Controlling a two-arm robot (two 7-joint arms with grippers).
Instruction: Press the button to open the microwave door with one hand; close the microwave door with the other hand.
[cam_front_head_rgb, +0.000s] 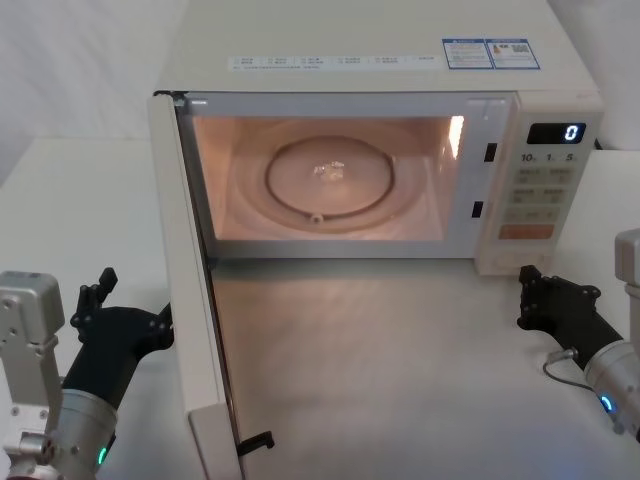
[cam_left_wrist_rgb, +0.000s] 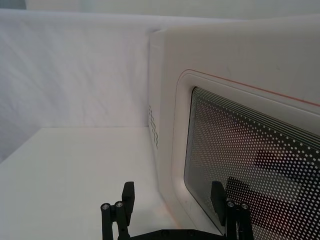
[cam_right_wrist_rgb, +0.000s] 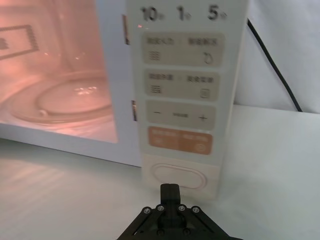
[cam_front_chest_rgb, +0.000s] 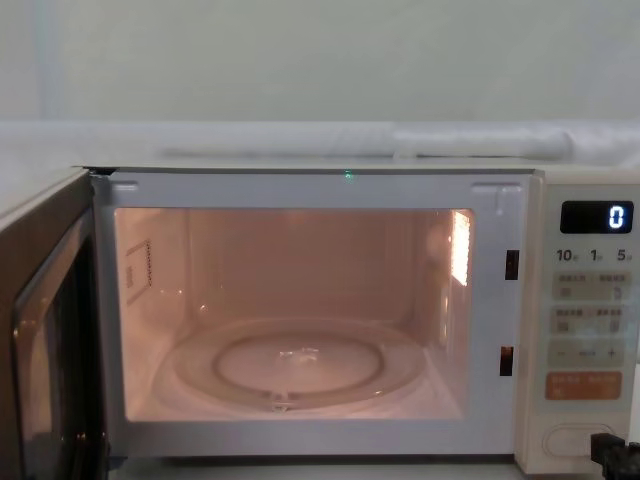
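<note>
One microwave door, one button

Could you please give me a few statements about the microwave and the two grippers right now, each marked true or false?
1. The microwave door is swung open. True.
2. The light inside the microwave is off. False: the inside glows.
3. The right gripper is shut, just in front of the button. True.
4. The left gripper is clamped on the door's edge. False: it is open beside the door's outer face.
5. The display reads 0. True.
</note>
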